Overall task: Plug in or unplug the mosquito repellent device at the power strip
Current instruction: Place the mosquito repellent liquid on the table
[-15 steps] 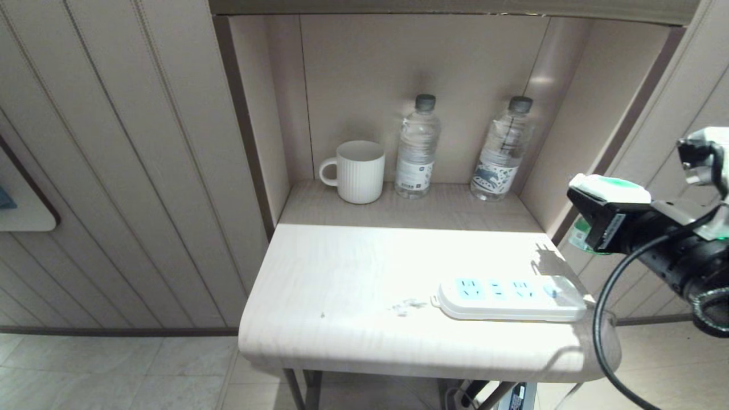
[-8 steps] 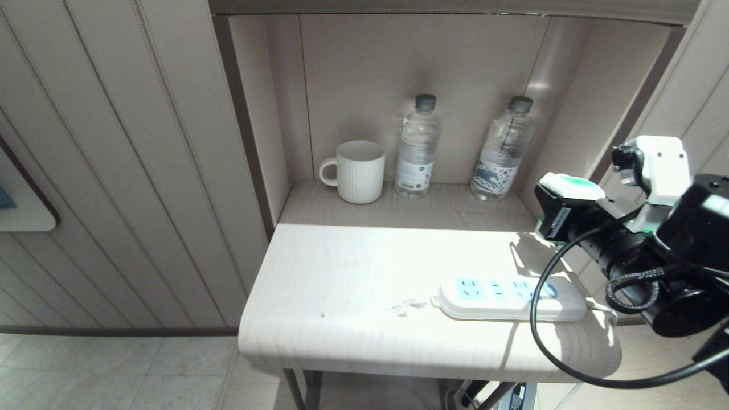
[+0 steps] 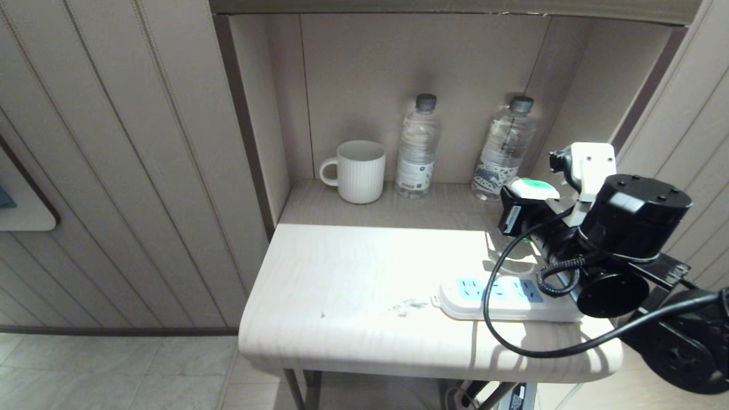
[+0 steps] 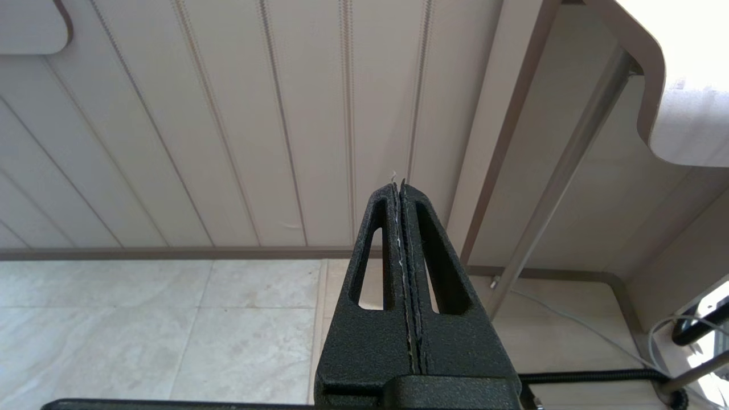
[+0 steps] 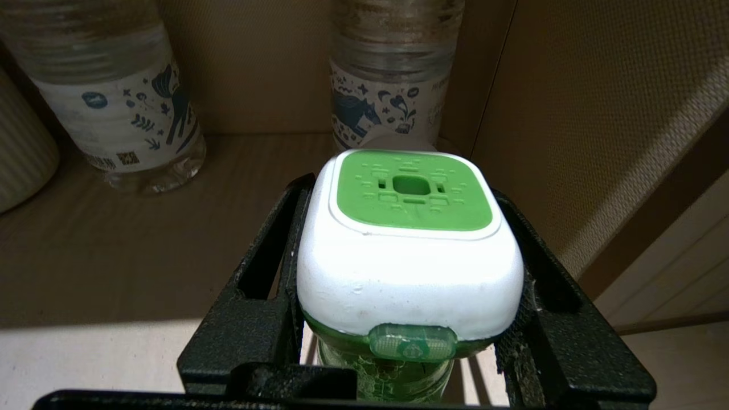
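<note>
Head view: right gripper [image 3: 521,208] clamped on white-headed, green-centred mosquito repellent device [image 3: 531,188], above table's right edge, beyond flat white power strip [image 3: 504,299]; left gripper [image 4: 401,188] closed, below table.

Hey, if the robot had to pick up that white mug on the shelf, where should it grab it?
Probably across the ribbed body of the mug, approaching from the front. It stands upright, its handle points left toward the wall, and the water bottle stands close on its right.

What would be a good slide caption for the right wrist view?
Right gripper clamps the white, green-topped mosquito repellent device upright, before two clear plastic water bottles on the shelf.
</note>
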Robot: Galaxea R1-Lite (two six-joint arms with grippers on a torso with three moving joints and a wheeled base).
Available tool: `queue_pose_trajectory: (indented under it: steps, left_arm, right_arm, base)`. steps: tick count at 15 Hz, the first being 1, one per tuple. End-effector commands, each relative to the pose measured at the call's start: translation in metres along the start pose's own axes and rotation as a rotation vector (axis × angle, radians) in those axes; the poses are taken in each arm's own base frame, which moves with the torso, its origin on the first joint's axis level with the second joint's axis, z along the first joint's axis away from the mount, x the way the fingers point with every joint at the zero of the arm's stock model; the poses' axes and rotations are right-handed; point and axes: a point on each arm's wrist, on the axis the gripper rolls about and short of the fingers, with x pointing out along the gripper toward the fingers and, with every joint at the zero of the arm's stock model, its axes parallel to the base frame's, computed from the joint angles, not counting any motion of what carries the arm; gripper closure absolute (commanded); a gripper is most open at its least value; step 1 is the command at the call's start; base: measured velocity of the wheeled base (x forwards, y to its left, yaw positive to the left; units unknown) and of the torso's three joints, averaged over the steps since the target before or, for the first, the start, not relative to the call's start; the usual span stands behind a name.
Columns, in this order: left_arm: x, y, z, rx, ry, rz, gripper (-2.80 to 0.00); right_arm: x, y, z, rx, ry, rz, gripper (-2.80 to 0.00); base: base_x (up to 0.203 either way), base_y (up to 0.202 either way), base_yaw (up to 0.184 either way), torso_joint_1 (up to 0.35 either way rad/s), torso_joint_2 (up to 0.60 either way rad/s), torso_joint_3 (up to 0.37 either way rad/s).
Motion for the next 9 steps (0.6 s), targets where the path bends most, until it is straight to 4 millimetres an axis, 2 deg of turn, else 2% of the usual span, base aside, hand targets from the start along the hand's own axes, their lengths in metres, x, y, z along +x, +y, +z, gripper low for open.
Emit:
queue_pose_trajectory:
  steps: [1, 5, 7, 9]
  left_arm:
    - [0.0, 0.0, 0.0, 0.0, 0.002, 0.0, 0.0]
    - [0.0, 0.0, 0.0, 0.0, 0.002, -0.001, 0.0]
    - [0.0, 0.0, 0.0, 0.0, 0.002, 0.001, 0.0]
    - [0.0, 0.0, 0.0, 0.0, 0.002, -0.001, 0.0]
  right_arm:
    - [0.015, 0.008, -0.006, -0.003, -0.016, -0.012, 0.0]
    - [0.038, 0.023, -0.007, 0.007, -0.044, -0.074, 0.0]
    - [0.041, 0.03, -0.013, -0.003, -0.035, -0.076, 0.0]
    - [0.043, 0.033, -0.01, -0.001, -0.044, -0.09, 0.0]
  base:
    - [0.0, 0.0, 0.0, 0.0, 0.0, 0.0]
    - [0.0, 0.0, 0.0, 0.0, 0.0, 0.0]
    - [0.0, 0.0, 0.0, 0.0, 0.0, 0.0]
    - [0.0, 0.0, 0.0, 0.0, 0.0, 0.0]
